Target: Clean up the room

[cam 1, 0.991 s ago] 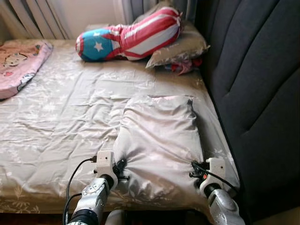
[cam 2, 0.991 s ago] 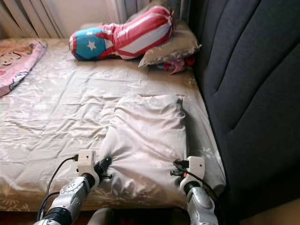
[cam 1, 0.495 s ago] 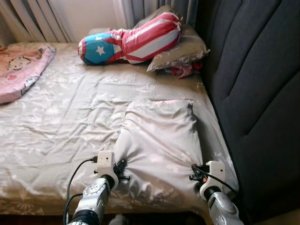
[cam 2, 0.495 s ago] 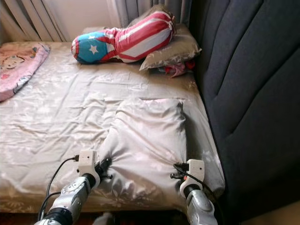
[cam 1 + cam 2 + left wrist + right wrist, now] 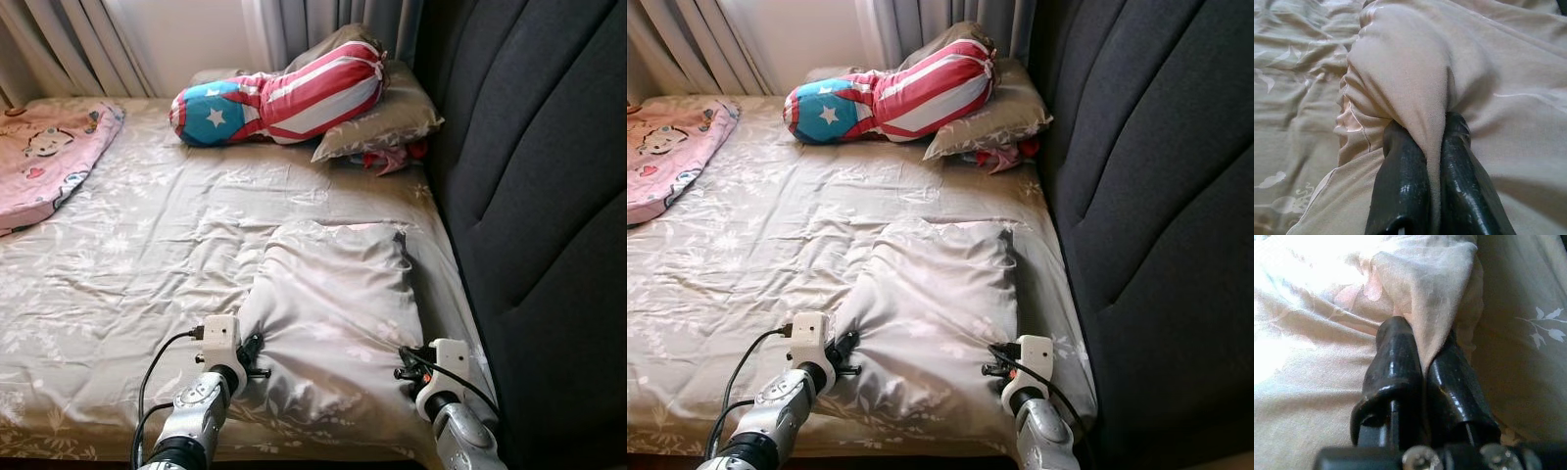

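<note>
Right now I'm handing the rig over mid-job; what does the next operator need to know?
Left gripper: fingers shut on the beige pillow's near left corner.
Right gripper: fingers shut on its near right corner.
The pillow has its near end held up off the bed, at the bed's near edge, beside the dark headboard.
Far end: striped bolster on a second pillow; pink blanket at the far left.
Done: both corners gripped.
Left: probably placing the pillow and tidying the bed.

The pink blanket [image 5: 44, 157] runs off the picture's left edge; the red cloth [image 5: 392, 157] is mostly tucked under the far pillow [image 5: 377, 117], so what it is cannot be told; the left gripper's [image 5: 1431, 142] fingertips are buried in a fold of the near pillow [image 5: 333, 313]; the right gripper's [image 5: 1422, 350] likewise.
</note>
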Robot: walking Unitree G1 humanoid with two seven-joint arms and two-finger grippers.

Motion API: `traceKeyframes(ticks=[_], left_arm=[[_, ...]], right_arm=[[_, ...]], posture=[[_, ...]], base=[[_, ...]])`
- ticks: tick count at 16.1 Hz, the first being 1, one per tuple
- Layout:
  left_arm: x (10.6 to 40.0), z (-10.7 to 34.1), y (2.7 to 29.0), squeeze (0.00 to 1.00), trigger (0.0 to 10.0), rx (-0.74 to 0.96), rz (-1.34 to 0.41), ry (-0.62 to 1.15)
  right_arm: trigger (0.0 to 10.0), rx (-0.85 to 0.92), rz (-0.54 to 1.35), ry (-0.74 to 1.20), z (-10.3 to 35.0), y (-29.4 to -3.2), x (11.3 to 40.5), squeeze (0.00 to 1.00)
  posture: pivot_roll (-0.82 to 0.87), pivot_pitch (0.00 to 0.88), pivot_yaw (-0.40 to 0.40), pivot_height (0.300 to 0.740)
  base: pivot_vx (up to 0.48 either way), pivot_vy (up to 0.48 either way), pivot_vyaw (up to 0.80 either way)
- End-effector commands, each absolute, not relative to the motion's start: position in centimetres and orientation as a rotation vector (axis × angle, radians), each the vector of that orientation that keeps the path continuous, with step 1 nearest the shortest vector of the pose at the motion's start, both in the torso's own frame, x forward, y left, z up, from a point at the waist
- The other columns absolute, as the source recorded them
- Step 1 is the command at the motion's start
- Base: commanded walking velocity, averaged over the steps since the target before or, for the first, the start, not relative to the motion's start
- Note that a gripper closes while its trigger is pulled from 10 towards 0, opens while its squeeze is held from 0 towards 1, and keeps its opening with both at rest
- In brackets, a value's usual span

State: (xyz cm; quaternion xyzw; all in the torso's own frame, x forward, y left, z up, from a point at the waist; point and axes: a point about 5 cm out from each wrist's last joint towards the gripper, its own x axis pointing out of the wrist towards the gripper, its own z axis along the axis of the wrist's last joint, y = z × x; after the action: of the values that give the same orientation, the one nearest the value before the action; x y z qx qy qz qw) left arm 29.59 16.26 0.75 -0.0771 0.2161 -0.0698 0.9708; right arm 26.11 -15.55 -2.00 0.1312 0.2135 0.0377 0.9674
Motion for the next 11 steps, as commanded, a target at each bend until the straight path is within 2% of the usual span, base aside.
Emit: traceKeyframes(ticks=[1,7,11], left_arm=[[30.91,2.46,17.09,0.00,10.0,-0.122,-0.124,0.353],[30.96,2.45,17.37,0.00,10.0,-0.118,-0.116,0.355],[30.82,2.29,17.47,0.00,10.0,-0.088,-0.118,0.360]], right_arm=[[10.0,0.255,0.062,0.356,-0.61,-15.92,27.44,0.00],[10.0,0.237,0.045,0.388,-0.93,-15.91,27.41,0.00],[10.0,0.236,0.070,0.393,-1.01,-15.50,27.32,0.00]], posture=[[-0.04,0.000,-0.003,0.740],[-0.04,0.000,-0.003,0.740],[-0.05,0.000,-0.004,0.740]], base=[[0.000,0.000,0.00],[0.000,0.000,0.00],[0.000,0.000,-0.79]])
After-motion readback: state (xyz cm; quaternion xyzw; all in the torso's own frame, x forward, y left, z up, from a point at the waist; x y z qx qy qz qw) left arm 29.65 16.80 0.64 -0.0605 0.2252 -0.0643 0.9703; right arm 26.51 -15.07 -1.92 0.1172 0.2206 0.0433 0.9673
